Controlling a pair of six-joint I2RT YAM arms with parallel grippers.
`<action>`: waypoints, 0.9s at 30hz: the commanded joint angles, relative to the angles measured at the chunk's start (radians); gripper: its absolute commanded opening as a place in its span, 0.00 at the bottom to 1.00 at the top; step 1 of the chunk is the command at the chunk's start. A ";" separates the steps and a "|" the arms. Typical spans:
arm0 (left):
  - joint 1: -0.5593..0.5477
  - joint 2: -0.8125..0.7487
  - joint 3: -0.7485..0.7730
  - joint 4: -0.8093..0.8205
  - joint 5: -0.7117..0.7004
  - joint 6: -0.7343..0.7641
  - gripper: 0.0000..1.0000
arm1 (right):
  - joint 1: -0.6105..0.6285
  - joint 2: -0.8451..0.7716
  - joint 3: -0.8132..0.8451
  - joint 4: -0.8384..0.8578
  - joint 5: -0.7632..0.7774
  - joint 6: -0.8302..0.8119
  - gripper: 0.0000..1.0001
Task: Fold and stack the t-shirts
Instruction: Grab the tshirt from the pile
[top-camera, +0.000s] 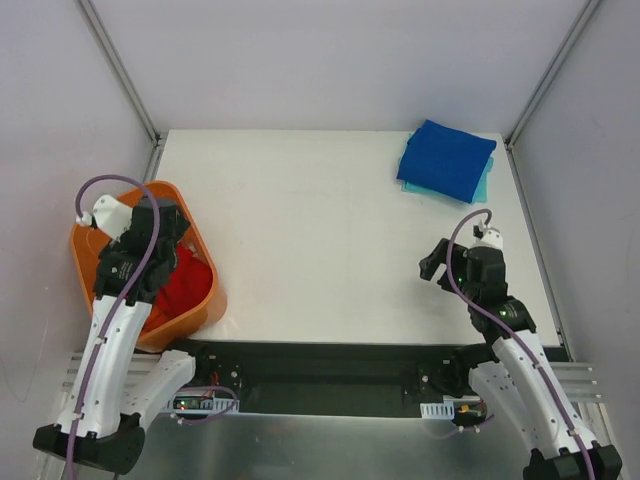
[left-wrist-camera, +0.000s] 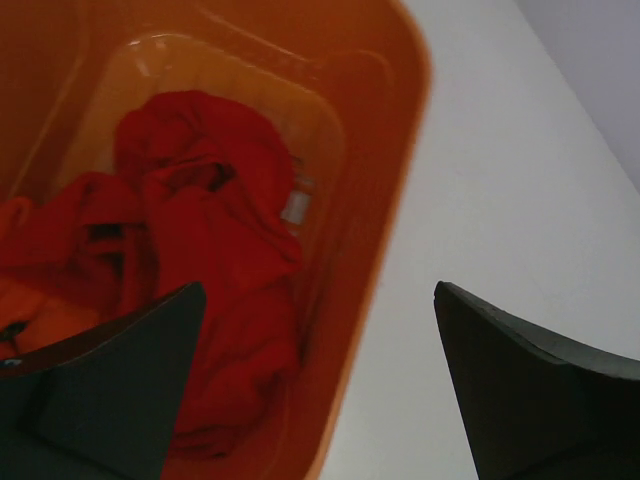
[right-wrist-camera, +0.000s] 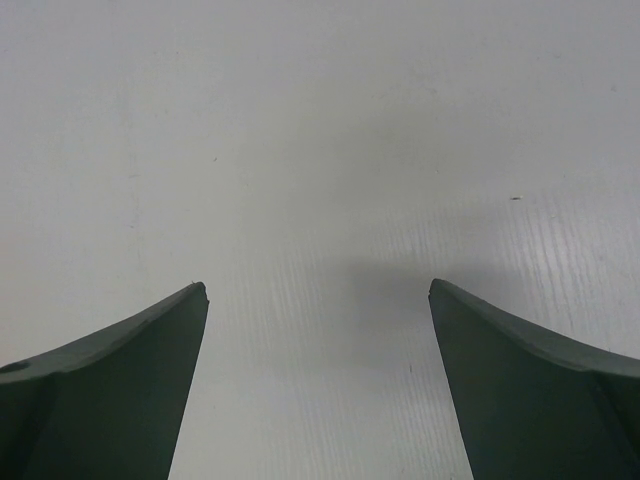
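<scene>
A crumpled bright red t-shirt lies in the orange basket at the table's left edge; it also shows in the top view. An orange-red cloth lies beside it at the lower left. A folded royal blue t-shirt lies on a folded light teal one at the far right corner. My left gripper is open above the basket's right rim, empty. My right gripper is open and empty over bare table; in the top view it is at the right.
The basket's right wall runs between my left fingers. The white table is bounded by metal frame posts at the back corners and a white backdrop. The arm bases and wiring sit along the near edge.
</scene>
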 joint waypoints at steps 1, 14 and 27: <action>0.133 -0.026 -0.084 -0.251 -0.129 -0.266 0.99 | 0.007 0.050 0.049 0.047 -0.027 -0.003 0.97; 0.340 0.246 -0.281 -0.066 0.102 -0.148 0.66 | 0.007 0.045 0.050 0.038 -0.021 -0.011 0.97; 0.342 0.010 0.054 0.089 0.291 0.065 0.00 | 0.007 0.005 0.046 0.024 -0.015 -0.012 0.96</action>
